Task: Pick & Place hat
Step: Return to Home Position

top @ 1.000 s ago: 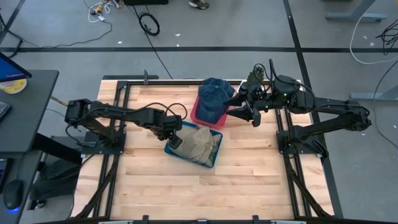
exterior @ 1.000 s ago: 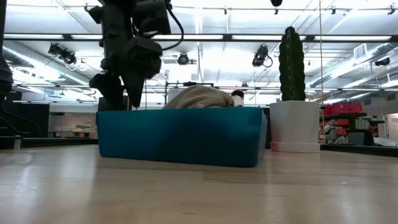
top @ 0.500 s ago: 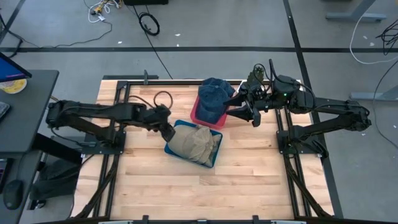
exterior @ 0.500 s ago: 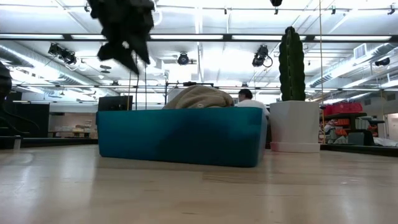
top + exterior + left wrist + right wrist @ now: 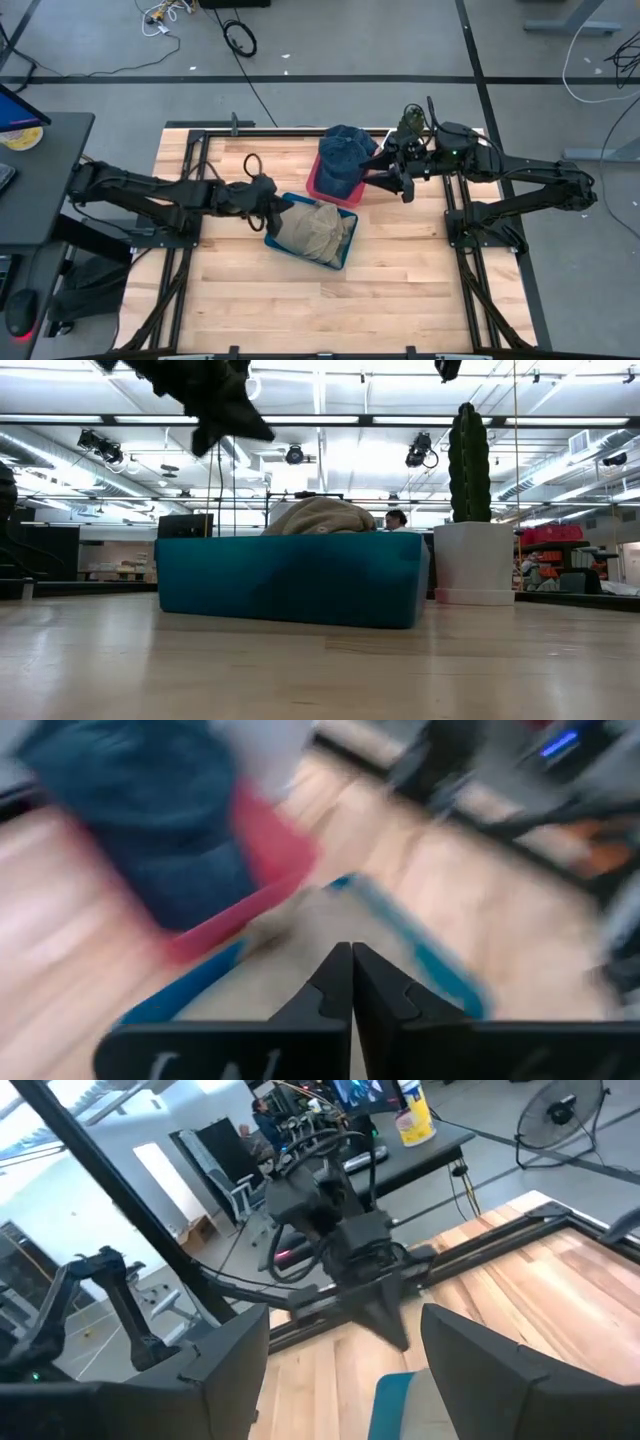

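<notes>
The left gripper (image 5: pixel 268 203) has its fingers (image 5: pixel 350 982) pressed together on nothing. It has lifted off the near wall of the blue bin (image 5: pixel 300 253), where it hung low a second ago, and now shows only at the top of the low view (image 5: pixel 215 405), with its arm drawn back a little toward its own side. The brown caps (image 5: pixel 315 228) lie heaped in the blue bin, mounding above its rim in the low view (image 5: pixel 320 517). The blue cap (image 5: pixel 345 155) sits in the red bin (image 5: pixel 338 197) just beyond. The right gripper (image 5: pixel 392 178) has barely moved; it hovers beside the red bin with its fingers (image 5: pixel 235 1365) spread wide and empty. With every cap binned and both grippers bare, the sorting looks finished; what remains is probably just the retreat to rest.
</notes>
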